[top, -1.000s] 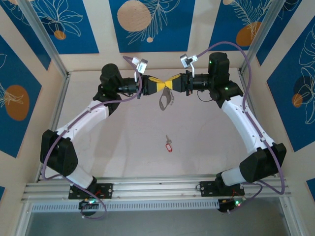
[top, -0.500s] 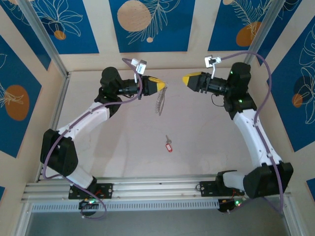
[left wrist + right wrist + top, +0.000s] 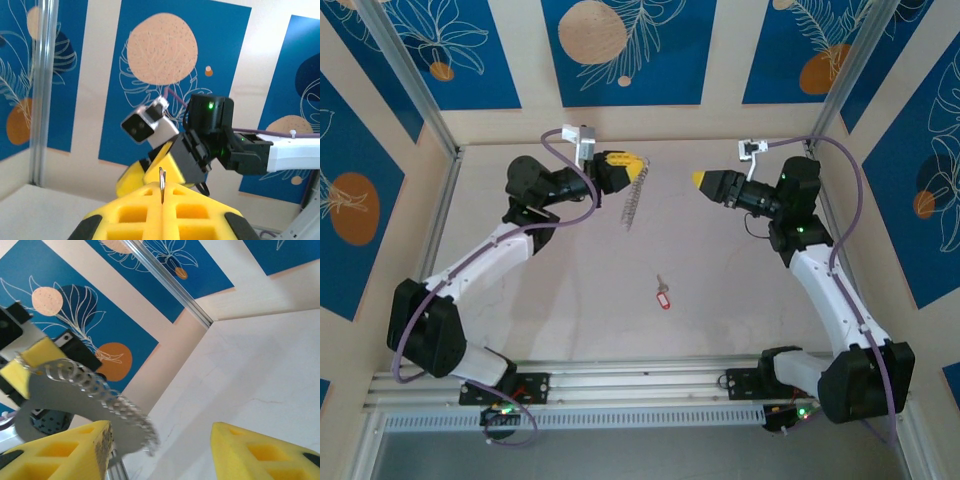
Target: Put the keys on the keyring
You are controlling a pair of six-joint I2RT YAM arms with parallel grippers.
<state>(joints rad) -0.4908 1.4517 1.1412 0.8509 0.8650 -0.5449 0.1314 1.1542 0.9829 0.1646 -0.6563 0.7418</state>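
A robotics lab cell: pale bench (image 3: 570, 300) walled by blue leaf-print panels (image 3: 620, 50), aluminium posts (image 3: 405, 75), a near mounting rail (image 3: 640, 385).

My right gripper (image 3: 701, 180) has let go of the keyring (image 3: 633, 198), spread its jaws and backed off toward the right of the top view, while my left gripper (image 3: 628, 163) has swung up and left, so the ring now dangles from it alone.

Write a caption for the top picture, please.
Left tool dangles the keyring, right tool faces it, keys lie on the table.
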